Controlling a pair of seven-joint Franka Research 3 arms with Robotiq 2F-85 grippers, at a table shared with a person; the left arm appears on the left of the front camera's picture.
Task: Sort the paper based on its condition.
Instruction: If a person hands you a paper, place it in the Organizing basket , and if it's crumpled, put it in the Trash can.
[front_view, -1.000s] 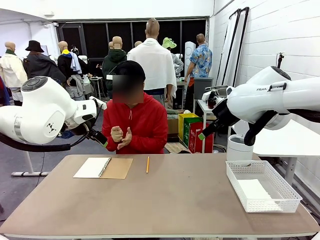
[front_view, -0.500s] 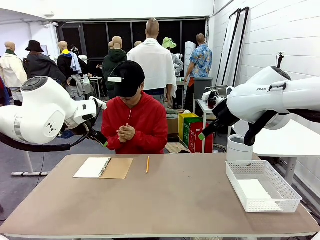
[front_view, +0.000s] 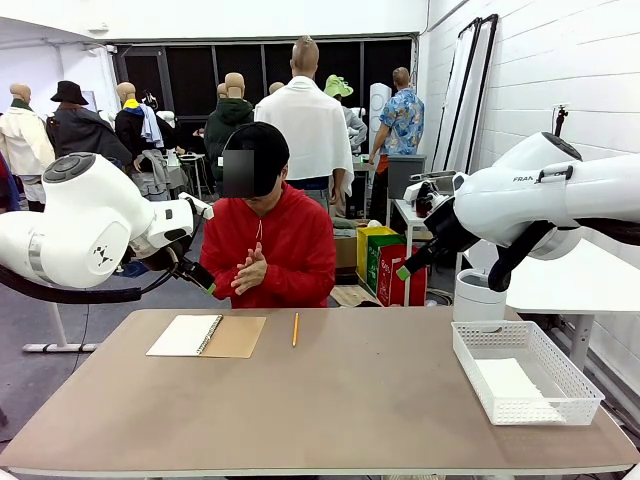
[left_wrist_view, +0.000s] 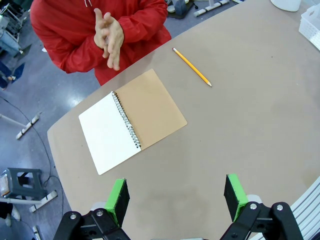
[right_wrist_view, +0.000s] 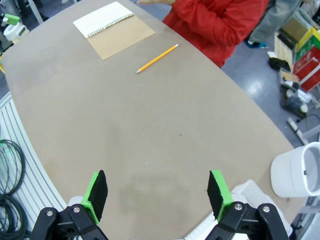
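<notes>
Two tools hang above the table (front_view: 330, 400), both spread wide and grasping nothing: the left tool (left_wrist_view: 175, 197) and the right tool (right_wrist_view: 156, 192) show their green pads well apart in the wrist views. Taking the notebook (front_view: 207, 336) as landmark, nearest to me and far to its right stands the white mesh basket (front_view: 525, 373), with the paper (front_view: 512, 380) lying flat inside it. Just to the right of the notebook lies a pencil (front_view: 295, 329). Behind the notebook, at the far side, the person presses both hands (front_view: 248, 270) together, maybe around something; I cannot tell.

I think a risk is that an arm comes down while no loose sheet lies on the table, and catches the open notebook page instead, because it is also white and thin.

From the left wrist view the spiral and the white page are plain. From the front view the tools are small and their opening is hard to judge, but the basket's content is visible there.
</notes>
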